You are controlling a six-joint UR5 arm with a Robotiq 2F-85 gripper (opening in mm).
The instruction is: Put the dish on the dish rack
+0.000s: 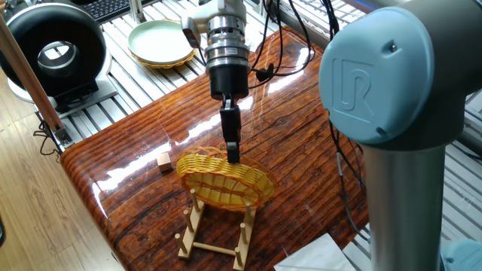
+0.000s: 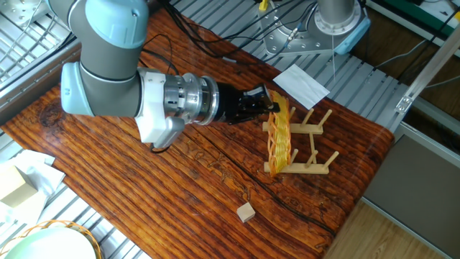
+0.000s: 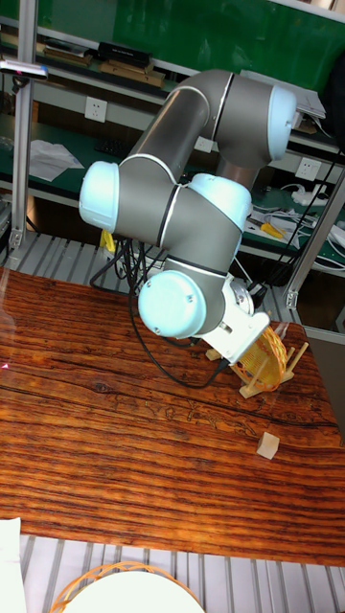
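- One yellow woven wicker dish [image 1: 226, 183], oval and shallow with an open-weave rim, stands tilted on edge among the upright pegs of the dish rack [image 1: 218, 229]; its lower rim sits down between the two rails.
- Seen edge-on from the other fixed view, the dish [image 2: 279, 137] looks like a thin yellow band at the rack's [image 2: 305, 147] near end, so its hollow is hidden there.
- The rack is light, unpainted wood: two parallel rails, round pegs and thin crossbars.
- The gripper [image 1: 233, 153] has slim black fingers pinched onto the dish's upper rim; the fingertips are partly buried in the weave.
- From the other fixed view the gripper [image 2: 269, 106] meets the dish's top edge, and the exact contact is hard to make out.
- The table [image 1: 143, 135] is glossy, dark reddish wood with strong grain and bright reflections.
- A small wooden cube [image 1: 163, 160] lies on the table a short way from the dish.
- In the tall fixed view the arm's grey and pale-blue joints cover only part of the dish [image 3: 266, 356] and rack [image 3: 287, 369]; the gripper itself is hidden.
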